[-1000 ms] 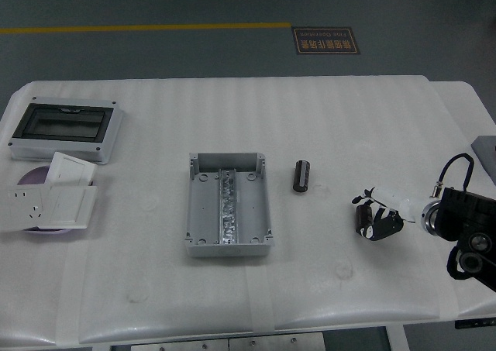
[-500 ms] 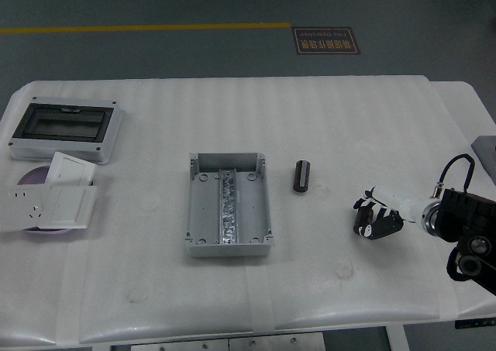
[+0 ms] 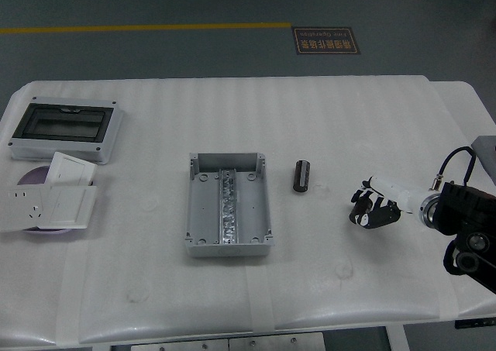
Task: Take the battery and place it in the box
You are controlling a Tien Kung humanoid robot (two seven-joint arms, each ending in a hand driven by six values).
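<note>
A black cylindrical battery (image 3: 301, 177) lies on the white table (image 3: 248, 118), just right of an open grey box (image 3: 229, 204). The box is empty apart from a metal rail down its middle. My right hand (image 3: 373, 208) comes in from the right edge, low over the table, to the right of the battery and apart from it. Its fingers are loosely curled and hold a dark cylindrical part. My left arm is out of view.
A grey enclosure with a dark transparent lid (image 3: 65, 129) stands at the far left. In front of it white wall sockets and switch plates (image 3: 48, 202) lie on a purple disc (image 3: 30, 180). A grey object (image 3: 487, 153) shows at the right edge.
My right hand has moved a little left and away from me, toward the battery. The battery and box have not moved.
</note>
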